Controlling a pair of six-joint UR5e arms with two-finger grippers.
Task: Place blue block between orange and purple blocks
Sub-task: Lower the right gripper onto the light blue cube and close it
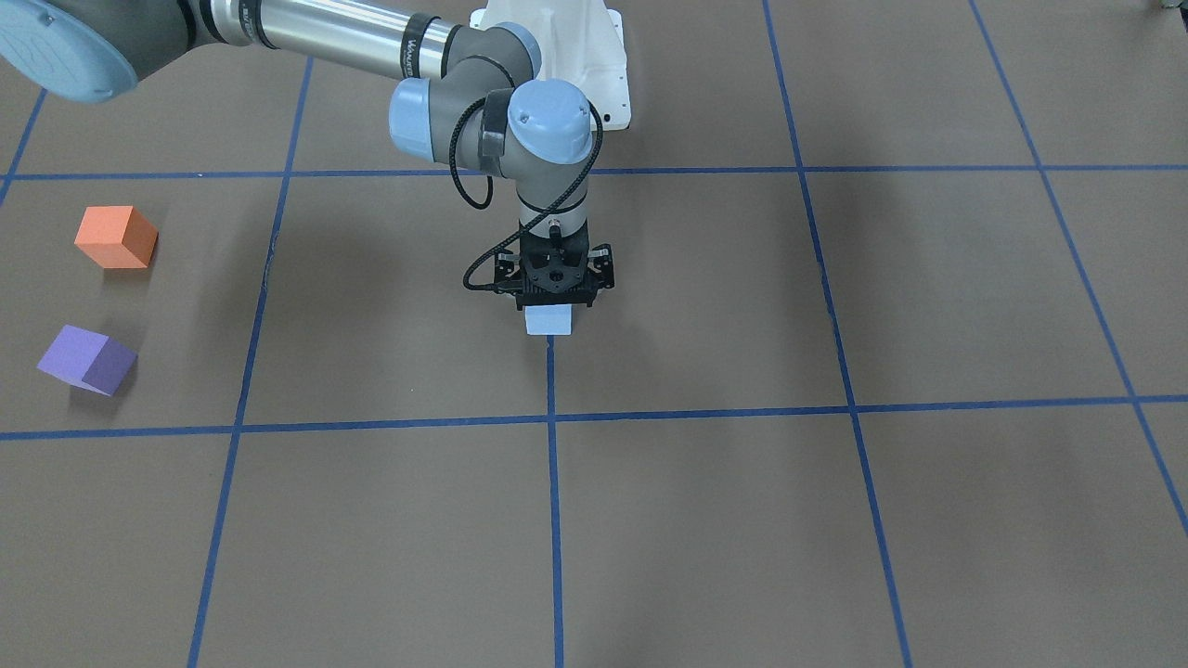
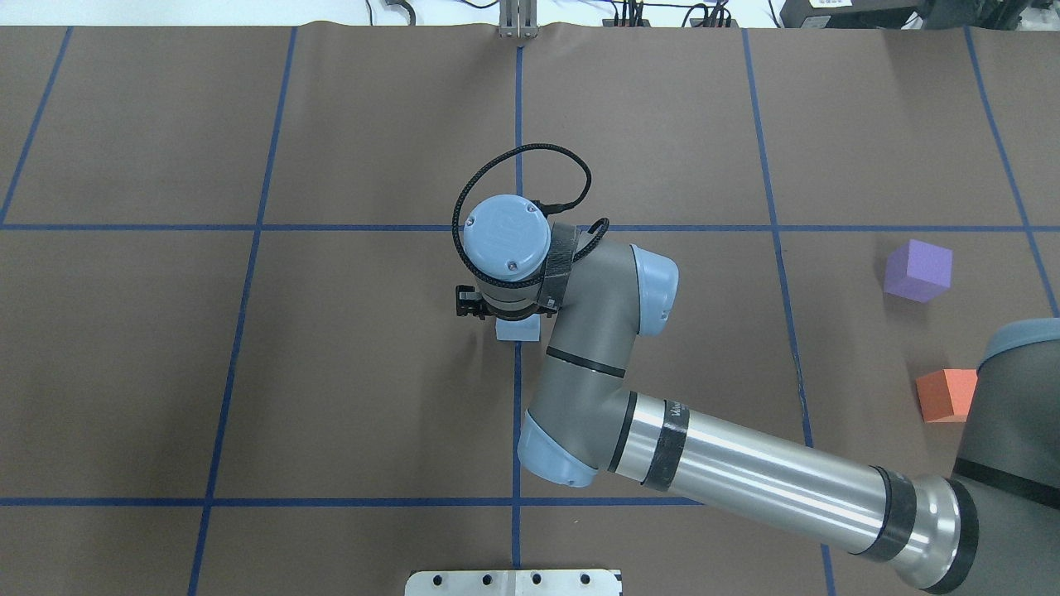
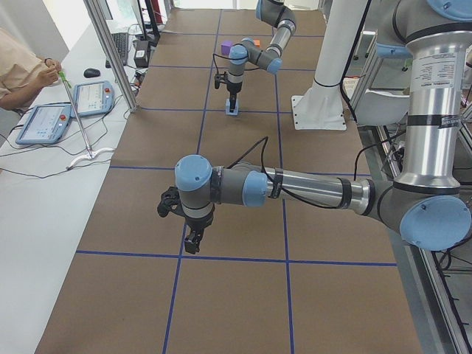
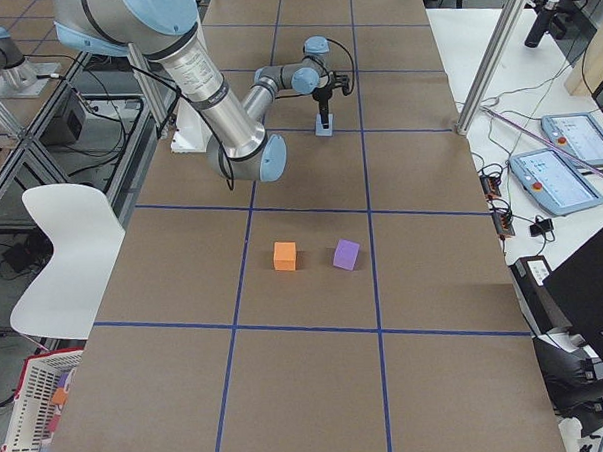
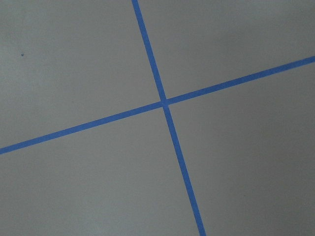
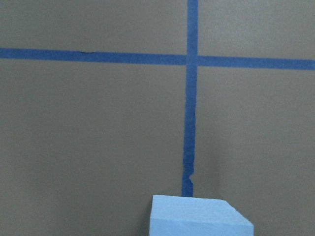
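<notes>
The light blue block (image 1: 548,321) lies on a blue tape line at the table's middle. My right gripper (image 1: 553,299) points straight down right over it. Its fingers are hidden by its own black body, so I cannot tell whether they hold the block. The right wrist view shows the block's top (image 6: 199,216) at the bottom edge. The orange block (image 1: 115,237) and the purple block (image 1: 86,360) stand apart on my right side, with a gap between them. My left gripper (image 3: 190,243) hangs over bare table and shows only in the exterior left view, so I cannot tell its state.
Brown paper with a blue tape grid (image 2: 248,228) covers the table. The right arm's long forearm (image 2: 745,480) stretches low across my right half, close to the orange block (image 2: 946,395). The purple block (image 2: 917,271) stands farther out. A white base plate (image 2: 513,582) sits at the near edge.
</notes>
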